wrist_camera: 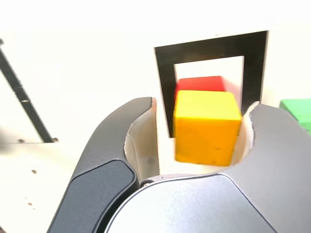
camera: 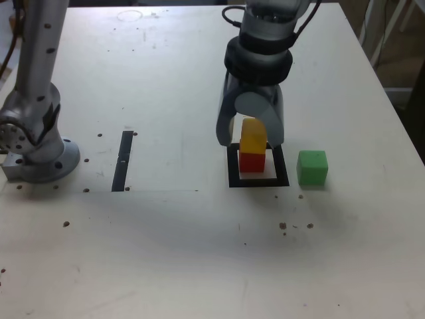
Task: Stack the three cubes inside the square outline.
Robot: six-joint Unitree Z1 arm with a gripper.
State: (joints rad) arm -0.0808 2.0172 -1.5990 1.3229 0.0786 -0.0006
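So the end effector [camera: 250, 138] is seen hanging right over the square outline [camera: 233, 174], with the yellow cube [camera: 253, 137] sitting between its jaws. In the wrist view the jaws are spread a bit wider than the yellow cube [wrist_camera: 206, 127]: a clear gap is seen on one side, while the other side looks close to touching or touching, so whether it's actually gripped can't be told for sure.

The red cube [camera: 252, 161] is found inside the white centre of the square outline, and the yellow cube is placed on top of it or just above it. Contact between the two can't be confirmed from either view. In the wrist view only a strip of the red cube [wrist_camera: 200, 83] is seen peeking out behind the yellow one, framed by the square outline [wrist_camera: 164, 82].

The green cube [camera: 312, 166] is left on the bench [camera: 166, 252] just beside the outline, on the exterior view's right, outside the frame. A corner of it [wrist_camera: 297, 109] is caught in the wrist view too.

A thin black strip [camera: 123, 159] is seen well off toward the exterior view's left, near the arm's base [camera: 36, 156].
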